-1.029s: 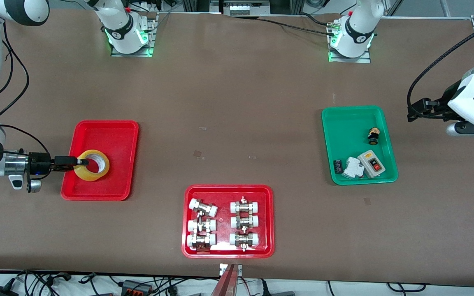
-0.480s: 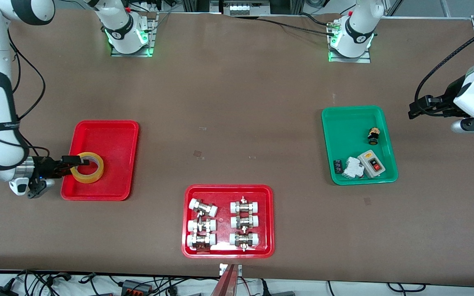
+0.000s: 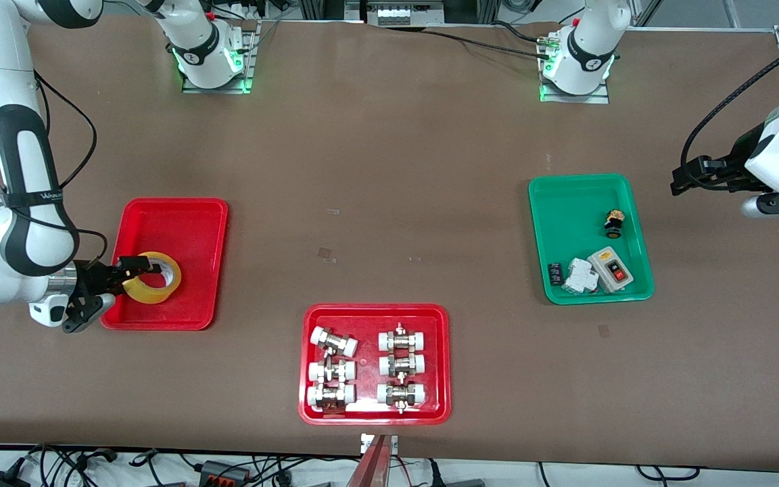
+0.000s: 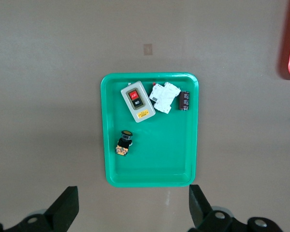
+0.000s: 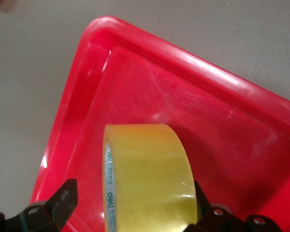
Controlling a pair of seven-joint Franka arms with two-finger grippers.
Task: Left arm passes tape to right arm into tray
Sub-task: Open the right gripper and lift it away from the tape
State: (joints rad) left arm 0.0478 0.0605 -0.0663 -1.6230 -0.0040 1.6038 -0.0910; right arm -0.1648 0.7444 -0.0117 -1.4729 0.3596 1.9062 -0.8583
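Tape (image 3: 152, 278) sat inside the plain red tray (image 3: 180, 223) toward the right arm's end of the desk (image 3: 389, 169), in the part of the tray nearer the front camera. We saw the right gripper (image 3: 134, 269) at the roll, and the right wrist view showed the yellow band (image 5: 147, 176) between its two fingers (image 5: 63, 197). One finger looked spread clear of the roll, so we judged the hold loose or just let go; we could not tell whether the roll rested flat on the tray floor.

We took the step in hand to be the final placing. The next move, as we judged it, called for the fingers to be fully clear of the roll and for a lift upward that would not drag the ring over the rim.

Our left gripper (image 3: 690, 177) waited with fingers (image 4: 65, 208) spread wide and empty, beside the green tray (image 3: 565, 203).
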